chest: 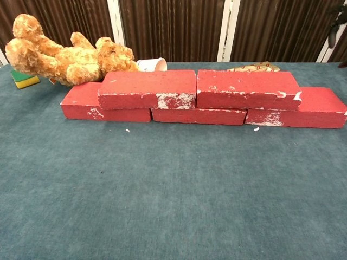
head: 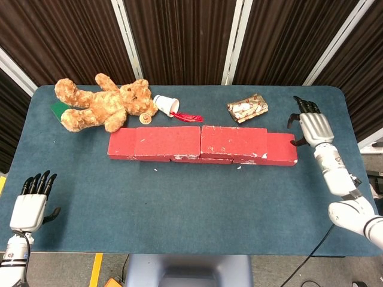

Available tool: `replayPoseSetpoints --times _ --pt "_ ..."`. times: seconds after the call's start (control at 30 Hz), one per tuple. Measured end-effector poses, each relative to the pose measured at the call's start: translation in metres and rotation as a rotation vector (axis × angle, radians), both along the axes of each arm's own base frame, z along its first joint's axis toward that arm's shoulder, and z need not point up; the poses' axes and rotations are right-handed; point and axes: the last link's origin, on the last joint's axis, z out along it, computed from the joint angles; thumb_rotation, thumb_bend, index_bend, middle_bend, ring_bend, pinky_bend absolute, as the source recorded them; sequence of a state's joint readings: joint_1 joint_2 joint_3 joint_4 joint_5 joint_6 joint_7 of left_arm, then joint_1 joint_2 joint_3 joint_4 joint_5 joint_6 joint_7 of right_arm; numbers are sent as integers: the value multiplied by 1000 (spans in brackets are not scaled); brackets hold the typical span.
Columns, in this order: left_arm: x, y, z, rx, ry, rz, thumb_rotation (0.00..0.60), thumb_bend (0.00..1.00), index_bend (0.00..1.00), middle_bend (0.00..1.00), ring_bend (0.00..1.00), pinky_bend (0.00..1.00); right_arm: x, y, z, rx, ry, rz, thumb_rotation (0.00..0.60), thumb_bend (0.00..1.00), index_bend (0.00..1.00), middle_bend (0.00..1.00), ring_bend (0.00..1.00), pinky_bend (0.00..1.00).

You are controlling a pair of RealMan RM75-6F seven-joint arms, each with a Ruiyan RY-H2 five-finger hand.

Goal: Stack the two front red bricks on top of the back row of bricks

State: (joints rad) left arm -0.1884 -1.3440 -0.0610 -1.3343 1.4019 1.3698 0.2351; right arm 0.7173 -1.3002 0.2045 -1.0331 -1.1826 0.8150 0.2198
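2 red bricks — the left top brick [chest: 147, 88] and the right top brick [chest: 246, 89] — lie side by side on the back row of bricks [chest: 199, 116] across the desk [head: 191, 203]. The left hand [head: 31, 206] hovers empty at the near left corner, fingers apart; the right hand [head: 312, 127] hovers empty just right of the row, fingers loosely spread. A teddy bear [head: 102, 104] lies far left.

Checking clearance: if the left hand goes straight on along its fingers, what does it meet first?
The black-and-white left hand points up the teal table, left of the red brick wall. The way looks free; farther on lies the brown plush teddy bear, though height is unclear.
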Motion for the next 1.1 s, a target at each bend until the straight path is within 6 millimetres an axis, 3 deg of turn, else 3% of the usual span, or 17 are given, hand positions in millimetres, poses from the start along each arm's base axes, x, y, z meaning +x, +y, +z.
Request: replayPoseSetpoints --times 0.2,0.4,0.67,1.1 --pt "-1 1 1 2 2 4 600 250 0 0 0 100 -14 -10 -33 49 18 -58 600 231 649 57 0 16" --pt "-2 0 4 10 1 5 600 250 0 0 0 100 -6 -17 -62 101 38 -58 600 269 644 57 0 7" --pt "-3 -1 6 13 -4 6 600 250 0 0 0 100 -1 -22 -72 130 68 -69 600 456 627 57 0 1" --pt "-2 -1 6 10 -7 8 600 249 0 0 0 100 8 -24 -86 136 78 -61 600 460 627 57 0 0"
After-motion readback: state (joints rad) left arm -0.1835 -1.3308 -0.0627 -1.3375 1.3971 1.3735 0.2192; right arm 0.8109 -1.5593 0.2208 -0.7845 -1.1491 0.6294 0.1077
